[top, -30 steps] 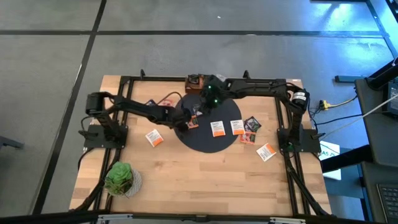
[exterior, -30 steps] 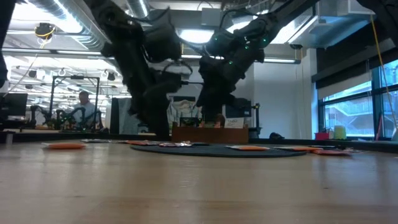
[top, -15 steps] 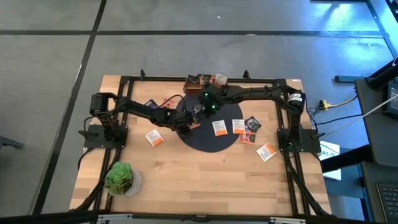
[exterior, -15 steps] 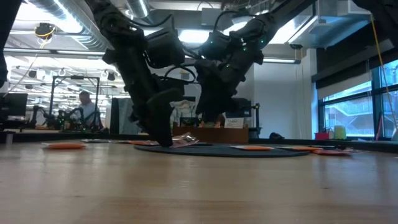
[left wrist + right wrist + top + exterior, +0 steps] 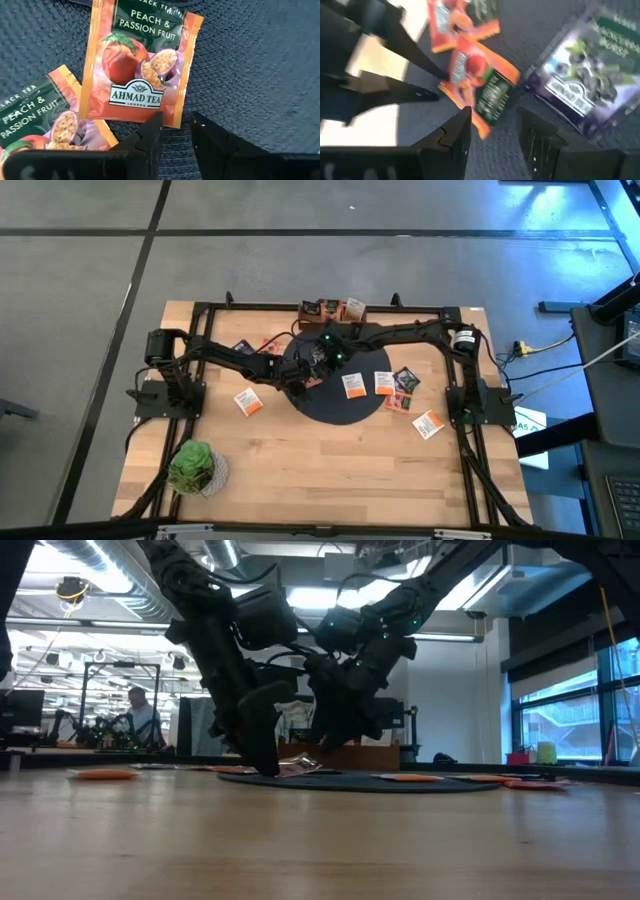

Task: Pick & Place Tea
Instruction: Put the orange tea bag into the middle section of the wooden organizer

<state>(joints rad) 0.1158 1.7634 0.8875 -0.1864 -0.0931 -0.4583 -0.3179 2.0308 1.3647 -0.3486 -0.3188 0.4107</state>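
Two grippers meet over the far left part of the black round mat (image 5: 338, 390). The left gripper (image 5: 175, 131) has its fingers slightly parted at the edge of an orange peach tea packet (image 5: 141, 65) lying on the mat, not clamping it. The right gripper (image 5: 492, 131), fingers parted and empty, hovers above that packet, beside a purple packet (image 5: 582, 75).

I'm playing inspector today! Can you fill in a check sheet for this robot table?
Surface: wooden table with a black round mat.
Job's things: tea packets on the mat and table; a peach packet lies at the left gripper.
Clutter: green plant.
Grippers: left fingers open; right gripper open over the mat.
Cables: yellow cable beside the table.
Surroundings: a person far behind.
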